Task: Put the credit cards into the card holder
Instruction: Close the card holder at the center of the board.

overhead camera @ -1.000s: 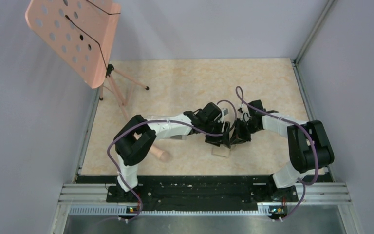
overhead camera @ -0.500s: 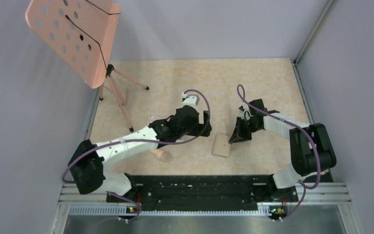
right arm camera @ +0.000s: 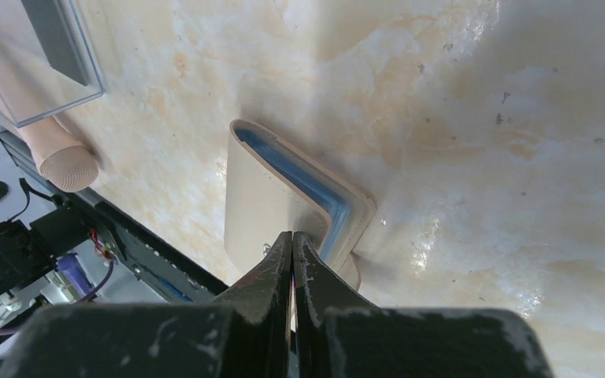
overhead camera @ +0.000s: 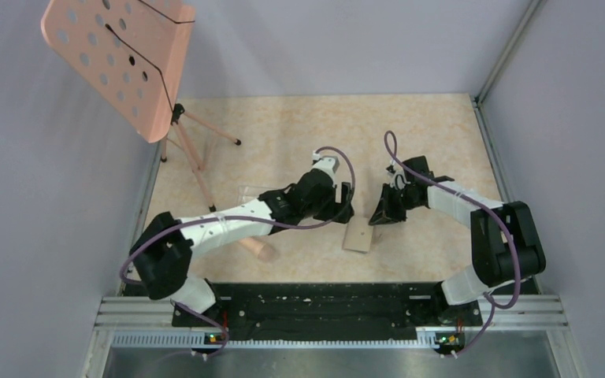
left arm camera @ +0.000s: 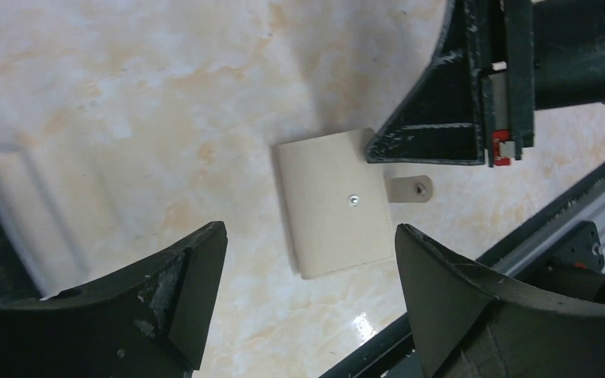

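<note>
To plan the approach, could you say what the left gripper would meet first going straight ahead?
Probably the tan card holder lying partly open on the table; the left gripper frames it, depth unclear.

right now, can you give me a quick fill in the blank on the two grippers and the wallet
1. The left gripper, above the card holder, is ____.
2. The right gripper is ____, its tips at the card holder's edge.
3. The card holder is tan outside and ____ inside.
4. The clear box lies on the ____ arm's side of the card holder.

Missing words: open; shut; blue; left
</note>
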Robot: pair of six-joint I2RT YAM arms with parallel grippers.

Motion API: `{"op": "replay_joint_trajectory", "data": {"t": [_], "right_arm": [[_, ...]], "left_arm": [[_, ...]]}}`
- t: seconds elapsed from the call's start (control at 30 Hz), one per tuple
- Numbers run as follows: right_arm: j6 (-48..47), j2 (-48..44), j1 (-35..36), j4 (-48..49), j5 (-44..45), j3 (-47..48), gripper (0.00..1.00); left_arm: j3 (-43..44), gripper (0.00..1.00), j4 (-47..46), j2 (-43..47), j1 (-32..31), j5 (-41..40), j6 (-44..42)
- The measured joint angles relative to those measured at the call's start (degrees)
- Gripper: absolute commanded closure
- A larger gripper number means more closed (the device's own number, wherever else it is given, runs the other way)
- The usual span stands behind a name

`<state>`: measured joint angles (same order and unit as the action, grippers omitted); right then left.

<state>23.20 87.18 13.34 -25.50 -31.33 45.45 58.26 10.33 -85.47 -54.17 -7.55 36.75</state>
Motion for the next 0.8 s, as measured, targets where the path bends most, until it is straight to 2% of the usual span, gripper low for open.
{"op": "replay_joint_trajectory", "data": {"t": [0.43,0.6,0.8], "right_arm": [[0.4,2.6,-1.1,2.3,0.2,-1.7,1.0],[0.5,2.6,-1.7,3.2,-0.9,-2.3,1.0],[0.6,2.9,-2.4,3.8,-2.0,-2.7,1.0]], "left_arm": [[14.8,0.38,0.3,-18.9,-3.8,19.5,-0.9],[19.5,0.44,1.9,-24.0,-5.0,22.8,-1.0],[22.1,0.53,4.0,-26.7,-5.4,22.9,-0.9]]}}
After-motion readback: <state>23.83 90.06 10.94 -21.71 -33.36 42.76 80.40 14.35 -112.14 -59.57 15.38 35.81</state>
